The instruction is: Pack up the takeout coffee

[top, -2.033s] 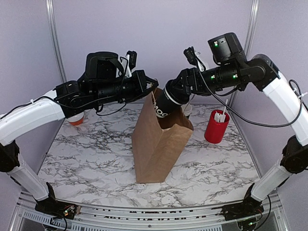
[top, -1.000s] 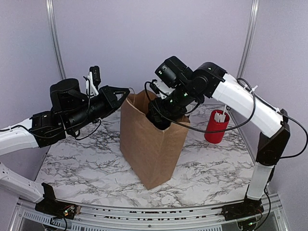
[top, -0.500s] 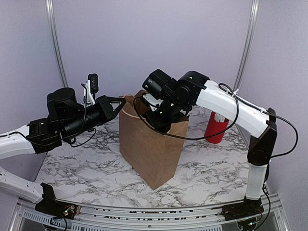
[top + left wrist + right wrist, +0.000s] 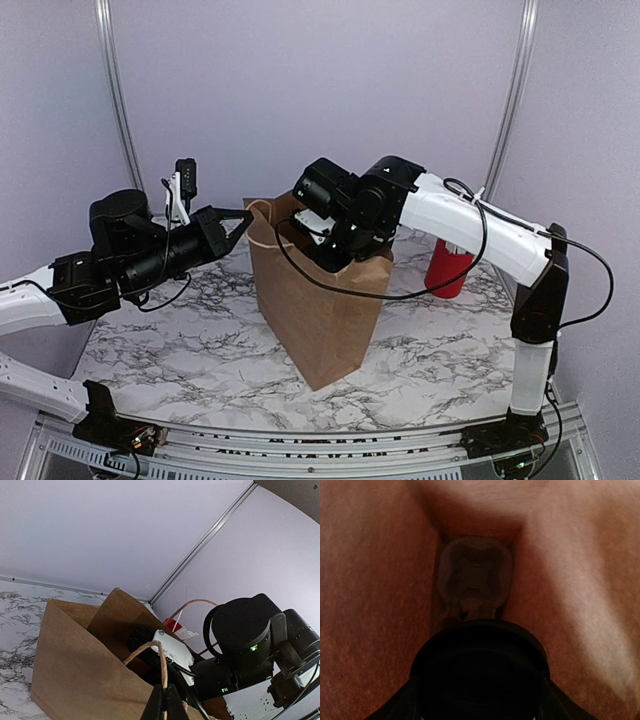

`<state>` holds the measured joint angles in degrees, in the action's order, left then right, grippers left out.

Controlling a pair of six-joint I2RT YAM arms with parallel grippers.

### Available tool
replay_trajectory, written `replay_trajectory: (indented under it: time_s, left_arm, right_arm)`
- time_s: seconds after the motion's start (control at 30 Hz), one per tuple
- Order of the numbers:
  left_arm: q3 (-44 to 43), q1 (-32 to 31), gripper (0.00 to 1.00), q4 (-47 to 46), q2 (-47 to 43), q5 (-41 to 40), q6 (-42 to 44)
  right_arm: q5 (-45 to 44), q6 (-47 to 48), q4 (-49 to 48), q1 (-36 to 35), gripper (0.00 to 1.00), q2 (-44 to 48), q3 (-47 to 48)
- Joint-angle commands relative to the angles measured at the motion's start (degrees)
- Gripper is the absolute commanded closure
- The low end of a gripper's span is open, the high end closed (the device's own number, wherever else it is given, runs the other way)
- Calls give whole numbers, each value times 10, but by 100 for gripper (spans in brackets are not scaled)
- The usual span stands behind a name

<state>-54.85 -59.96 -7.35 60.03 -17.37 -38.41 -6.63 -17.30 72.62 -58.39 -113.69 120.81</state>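
Marbled tabletop [image 4: 180, 350] and lilac walls frame a brown paper bag [image 4: 315, 310] at centre frame. Down inside it, the takeout coffee [image 4: 480, 675] shows only its round black lid, low in the centre of the right wrist view. The right gripper [image 4: 480, 707] clamps it from both sides, and its lettering and rim are hidden. A pale moulded shape [image 4: 476, 577] on the bag floor beyond is too dim to identify. The left gripper [image 4: 162, 705] is pinched together on the bag's twine handle [image 4: 163, 670]. A red cup [image 4: 443, 270] sits half hidden behind the right arm.

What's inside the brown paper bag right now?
The right gripper holding the lidded coffee cup, above a pale molded shape at the bottom. The cup's body is hidden under its lid.
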Motion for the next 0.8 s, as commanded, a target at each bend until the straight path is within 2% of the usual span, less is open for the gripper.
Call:
replay_trajectory:
  time_s: [0.0, 0.33, 0.6, 0.77]
  left_arm:
    - [8, -2, 98, 6, -11, 15, 22]
    - [18, -2, 98, 6, -34, 30, 55]
    - [11, -2, 99, -15, -19, 99, 75]
    - [1, -2, 100, -10, 0, 123, 75]
  right_arm:
    - [6, 12, 12, -5, 40, -17, -6]
    - [23, 5, 14, 7, 40, -26, -17]
    - [71, 4, 60, 44, 40, -63, 120]
    - [83, -4, 58, 47, 40, -70, 133]
